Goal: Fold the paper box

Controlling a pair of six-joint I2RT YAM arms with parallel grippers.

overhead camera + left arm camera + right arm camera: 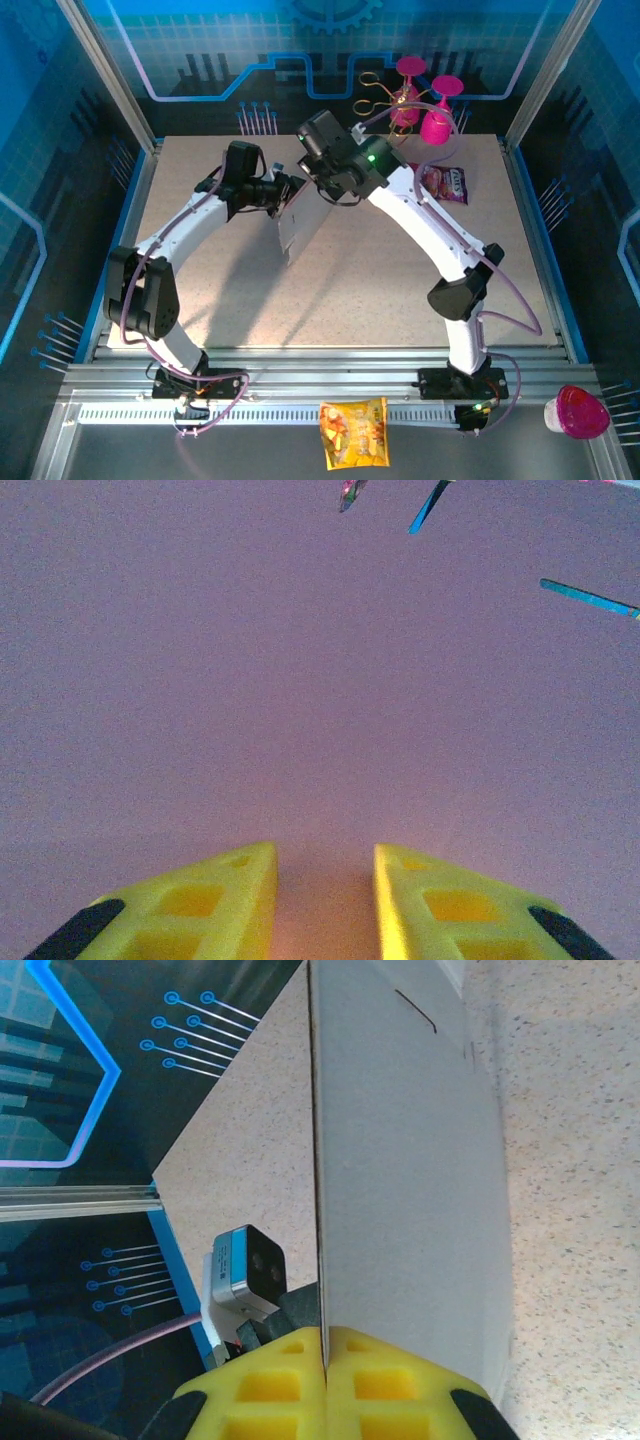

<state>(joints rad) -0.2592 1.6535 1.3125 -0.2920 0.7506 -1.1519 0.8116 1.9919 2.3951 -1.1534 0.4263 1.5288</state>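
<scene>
Right wrist view: my right pincer (325,1352) pinches the box (410,1160) edge, sheet upright over the desk (580,1210); left pincer (325,880) (jaws spread) faces it. I'd push slowly along 1 crease.

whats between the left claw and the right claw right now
The paper box, a flat sheet, stands between them in the top view. In the right wrist view the right claw pinches its edge; the left claw faces its pink side.

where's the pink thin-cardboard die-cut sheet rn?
Top view: the pink thin-cardboard die-cut sheet is over the speckled table, just left of centre, between the grippers; the right gripper is shut on its edge, the left gripper faces its flat side.
</scene>
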